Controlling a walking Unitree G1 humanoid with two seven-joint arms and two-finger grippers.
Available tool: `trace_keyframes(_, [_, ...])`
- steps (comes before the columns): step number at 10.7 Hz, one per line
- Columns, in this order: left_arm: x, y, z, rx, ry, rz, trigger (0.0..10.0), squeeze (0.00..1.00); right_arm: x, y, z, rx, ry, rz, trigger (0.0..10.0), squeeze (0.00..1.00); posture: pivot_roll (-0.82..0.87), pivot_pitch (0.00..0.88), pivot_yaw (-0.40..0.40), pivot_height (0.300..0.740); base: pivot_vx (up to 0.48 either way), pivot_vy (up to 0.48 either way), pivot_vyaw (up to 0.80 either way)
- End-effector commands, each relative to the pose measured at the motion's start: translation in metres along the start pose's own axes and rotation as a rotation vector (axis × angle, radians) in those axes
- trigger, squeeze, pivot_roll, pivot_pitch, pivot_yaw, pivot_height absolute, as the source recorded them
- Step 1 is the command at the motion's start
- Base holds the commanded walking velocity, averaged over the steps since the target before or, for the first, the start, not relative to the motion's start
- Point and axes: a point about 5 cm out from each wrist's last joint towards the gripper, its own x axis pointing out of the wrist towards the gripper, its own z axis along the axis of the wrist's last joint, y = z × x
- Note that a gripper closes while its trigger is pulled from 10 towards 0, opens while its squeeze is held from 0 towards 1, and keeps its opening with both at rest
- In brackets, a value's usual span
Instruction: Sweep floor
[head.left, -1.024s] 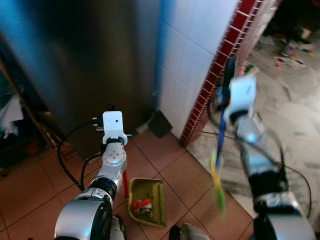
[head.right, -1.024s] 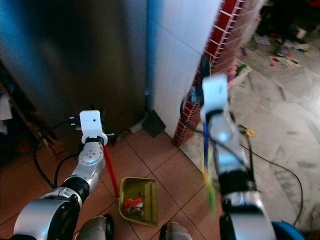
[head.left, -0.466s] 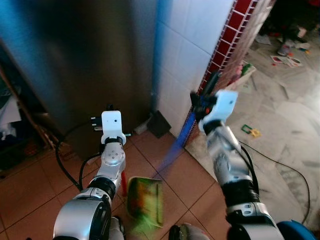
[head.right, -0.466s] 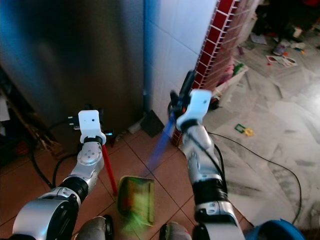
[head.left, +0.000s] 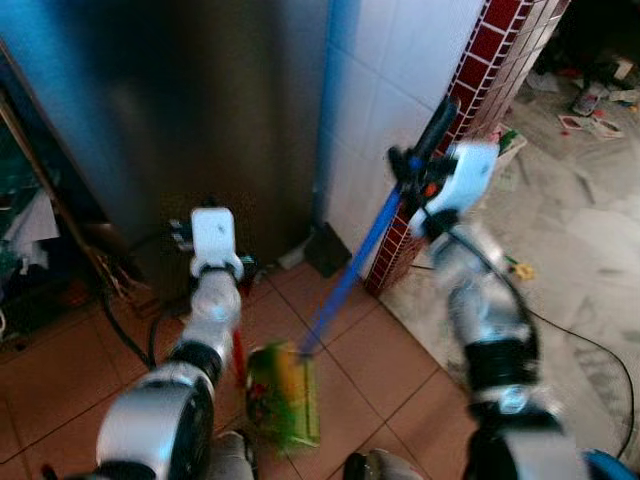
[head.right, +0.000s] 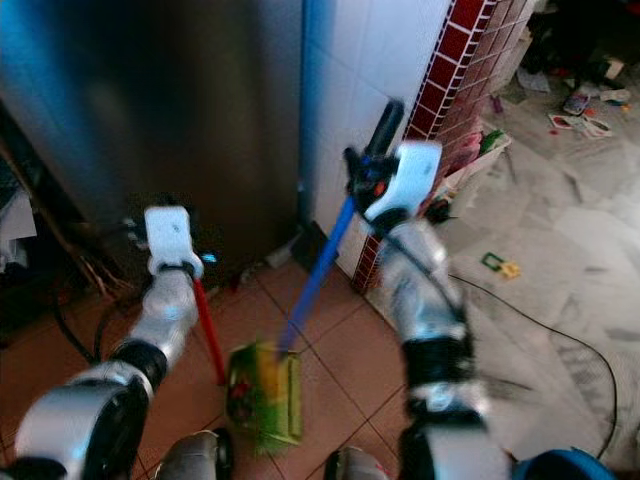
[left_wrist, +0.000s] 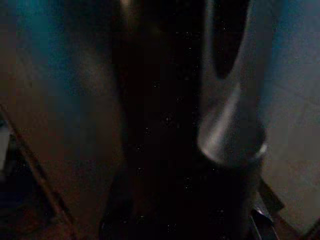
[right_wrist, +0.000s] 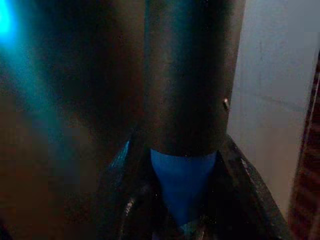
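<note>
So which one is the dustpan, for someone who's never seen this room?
Start at the big dark steel fridge. On the terracotta tiles before it, between the robot's arms, lies the dustpan: yellow-green, on a red handle, with the blue broom reaching into it.

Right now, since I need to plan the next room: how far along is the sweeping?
Partly done: the yellow-green dustpan already holds red scraps. In hand: the right gripper grips the blue-handled broom, its head at the pan, while the left gripper holds the pan's red handle. Left: litter still lies on the grey marble floor, such as a small green-and-yellow piece.
</note>
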Motion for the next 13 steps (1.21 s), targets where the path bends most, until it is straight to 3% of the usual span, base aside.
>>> trace_keyframes(1, [0.009, 0.001, 0.017, -0.003, -0.053, -0.004, 10.0, 0.00, 0.008, 0.002, 0.024, -0.079, -0.055, 0.025, 10.0, 0.00, -0.11, 0.052, -0.004, 0.740, 0.000, 0.000, 0.00])
trace_keyframes(3, [0.022, 0.008, 0.038, -0.027, -0.095, -0.007, 10.0, 0.00, 0.019, 0.003, 0.038, -0.152, -0.068, 0.086, 10.0, 0.00, -0.07, 0.033, 0.035, 0.740, 0.000, 0.000, 0.00])
trace_keyframes(4, [0.023, 0.005, 0.048, -0.039, -0.132, -0.046, 10.0, 0.00, 0.021, 0.004, 0.032, -0.224, -0.056, 0.091, 10.0, 0.00, -0.05, 0.014, 0.056, 0.740, 0.000, 0.000, 0.00])
trace_keyframes(5, [0.021, 0.000, 0.053, -0.070, -0.149, -0.071, 10.0, 0.00, 0.019, 0.014, 0.015, -0.261, -0.037, 0.218, 10.0, 0.00, -0.05, 0.000, 0.078, 0.740, 0.000, 0.000, 0.00])
trace_keyframes(6, [0.020, -0.002, 0.054, -0.087, -0.157, -0.090, 10.0, 0.00, 0.017, 0.016, 0.006, -0.211, 0.029, 0.266, 10.0, 0.00, -0.05, 0.000, 0.083, 0.740, 0.000, 0.000, 0.00])
trace_keyframes(7, [0.015, -0.004, 0.053, -0.125, -0.164, -0.144, 10.0, 0.00, 0.013, 0.003, -0.007, -0.290, 0.041, 0.119, 10.0, 0.00, -0.05, 0.000, 0.075, 0.740, 0.000, 0.000, 0.00])
trace_keyframes(8, [0.011, -0.003, 0.053, -0.135, -0.167, -0.181, 10.0, 0.00, 0.005, -0.004, -0.023, -0.178, 0.089, 0.060, 10.0, 0.00, -0.04, 0.000, 0.067, 0.740, 0.000, 0.000, 0.00])
trace_keyframes(9, [0.006, -0.001, 0.054, -0.121, -0.191, -0.219, 10.0, 0.00, -0.003, -0.011, -0.034, -0.156, 0.077, -0.062, 10.0, 0.00, -0.04, 0.000, 0.052, 0.740, 0.000, 0.000, 0.00])
trace_keyframes(10, [0.004, -0.001, 0.055, -0.132, -0.192, -0.220, 10.0, 0.00, -0.009, -0.016, -0.040, -0.158, 0.078, -0.136, 10.0, 0.00, -0.03, 0.000, 0.042, 0.740, 0.000, 0.000, 0.00])
trace_keyframes(11, [-0.008, 0.000, 0.059, -0.148, -0.233, -0.201, 10.0, 0.00, -0.023, -0.029, -0.044, -0.157, 0.054, -0.263, 10.0, 0.00, -0.02, 0.000, 0.004, 0.740, 0.000, 0.000, 0.00])
trace_keyframes(13, [-0.023, 0.003, 0.057, -0.191, -0.238, -0.186, 10.0, 0.00, -0.036, -0.042, -0.042, -0.237, 0.034, -0.376, 10.0, 0.00, -0.01, 0.000, -0.021, 0.740, 0.000, 0.000, 0.00])
